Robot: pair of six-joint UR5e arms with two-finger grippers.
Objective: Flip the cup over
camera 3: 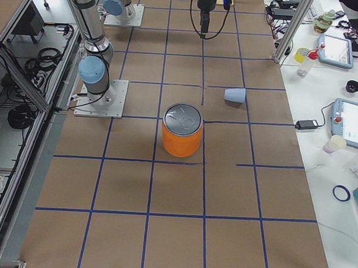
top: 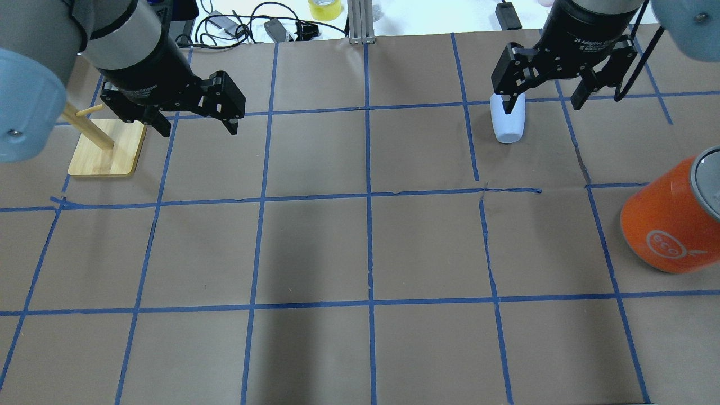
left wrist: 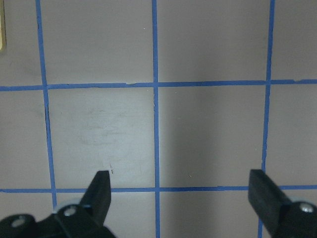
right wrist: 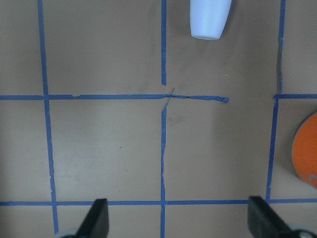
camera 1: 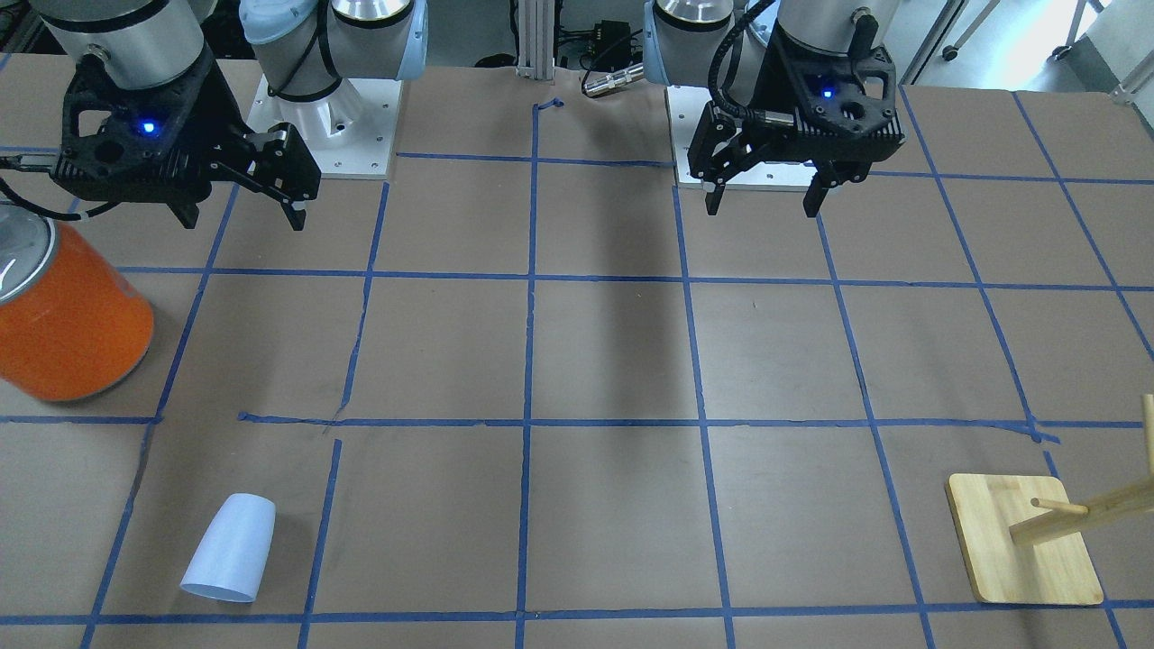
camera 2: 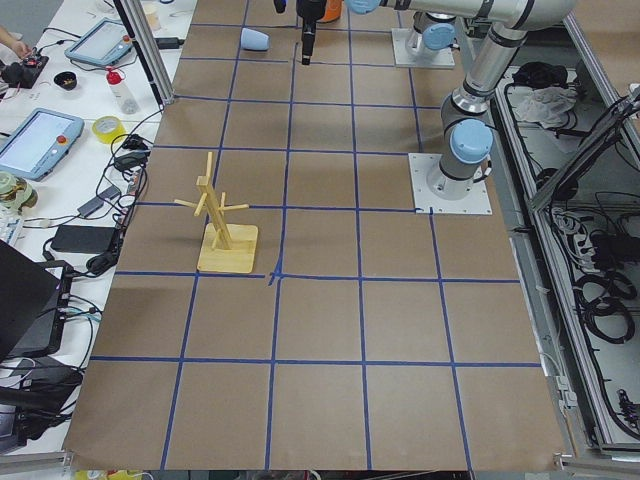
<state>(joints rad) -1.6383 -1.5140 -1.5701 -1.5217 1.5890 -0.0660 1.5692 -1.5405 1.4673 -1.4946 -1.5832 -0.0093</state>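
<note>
The cup [camera 1: 230, 548] is a small pale blue-white tumbler lying on its side on the brown table, wide rim toward the operators' side. It also shows in the overhead view [top: 511, 125], the right side view [camera 3: 235, 95] and at the top edge of the right wrist view [right wrist: 210, 17]. My right gripper [top: 544, 106] is open and empty, held well above the table on the robot's side of the cup; it also shows in the front view [camera 1: 243, 219]. My left gripper [top: 199, 130] is open and empty, high over bare table [left wrist: 181, 193].
A large orange can [top: 672, 225] with a silver top stands on the robot's right, near the cup's square. A wooden peg stand [top: 107, 146] sits on the far left beyond the left arm. Blue tape lines grid the table.
</note>
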